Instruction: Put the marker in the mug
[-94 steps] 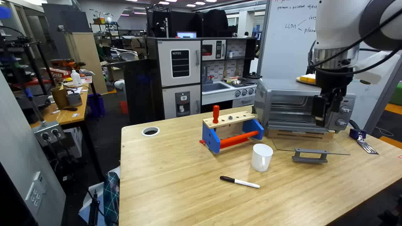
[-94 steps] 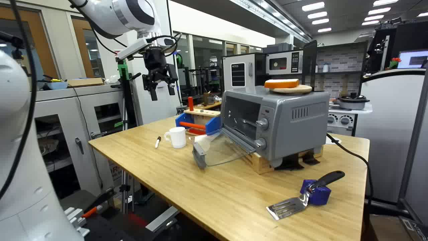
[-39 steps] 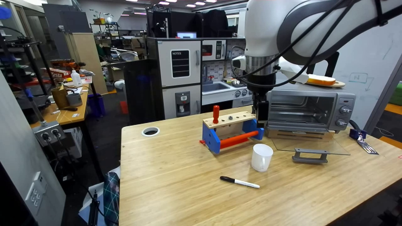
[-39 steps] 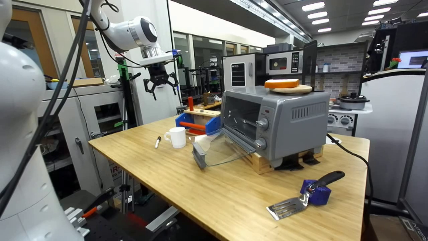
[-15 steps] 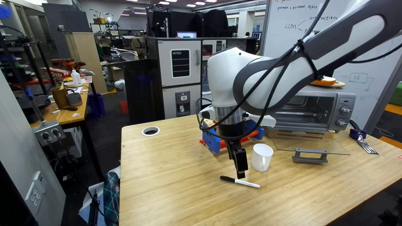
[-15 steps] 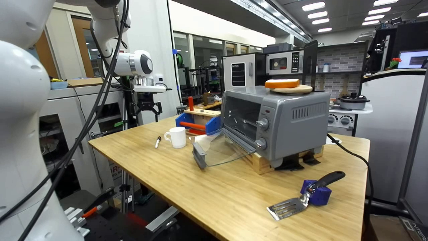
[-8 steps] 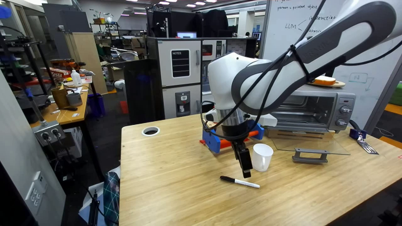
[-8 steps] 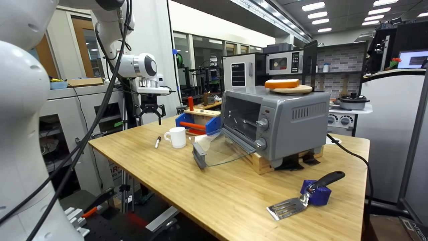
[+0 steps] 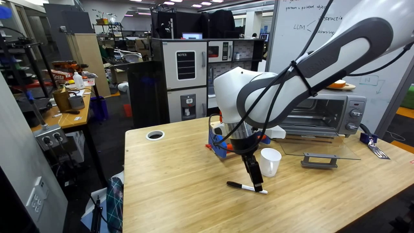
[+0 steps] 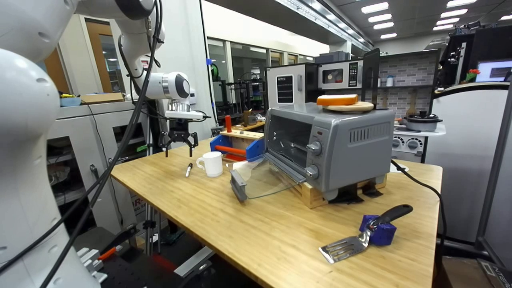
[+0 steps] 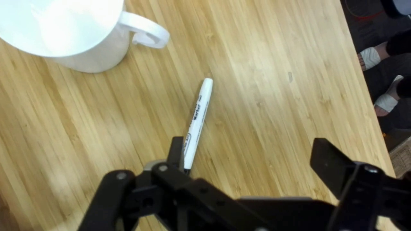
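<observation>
Currently, the marker (image 9: 245, 187) lies flat on the wooden table (image 9: 181, 207), in an exterior view with its black cap toward the left and its white barrel toward the right. Just beyond it and a little to the right, the white mug (image 9: 271, 158) stands upright, its handle facing the near side. Low over the table near both hangs the gripper (image 10: 179, 155), released, its 2 fingers (image 11: 175, 153) spread wide apart. In the wrist view the finger at the left covers the capped end of the marker; whether they touch, I cannot tell.

In an exterior view the white robot arm (image 9: 292, 87) extends from the right and hides part of a red-and-blue toy workbench (image 10: 255, 150), which sits on the far side of the mug. Right of the mug stands a grey toaster oven (image 10: 360, 156), its glass door (image 10: 274, 185) lowered. On top, a round wooden board (image 10: 362, 107) carries 1 slice of bread (image 10: 337, 100). At the near right in an exterior view, a slotted metal spatula (image 10: 346, 247) with a black handle lies across a purple block (image 10: 383, 235). Behind the table stand a toy kitchen (image 9: 198, 84) and a whiteboard (image 9: 284, 58) with handwriting, and at the right edge of the wrist view 2 feet (image 11: 370, 58) show past the table's edge.
</observation>
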Available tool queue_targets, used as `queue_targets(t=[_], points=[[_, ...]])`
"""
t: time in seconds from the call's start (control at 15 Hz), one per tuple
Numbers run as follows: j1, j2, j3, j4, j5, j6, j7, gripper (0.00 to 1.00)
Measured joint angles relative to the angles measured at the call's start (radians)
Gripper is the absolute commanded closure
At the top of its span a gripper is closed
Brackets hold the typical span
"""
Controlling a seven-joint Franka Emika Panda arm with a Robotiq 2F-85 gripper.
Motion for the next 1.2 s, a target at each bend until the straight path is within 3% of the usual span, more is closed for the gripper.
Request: queue_targets(t=[1.2], points=[[-0.02,0.021,-0.04,0.054,-0.025,-0.006,0.0,0.0]])
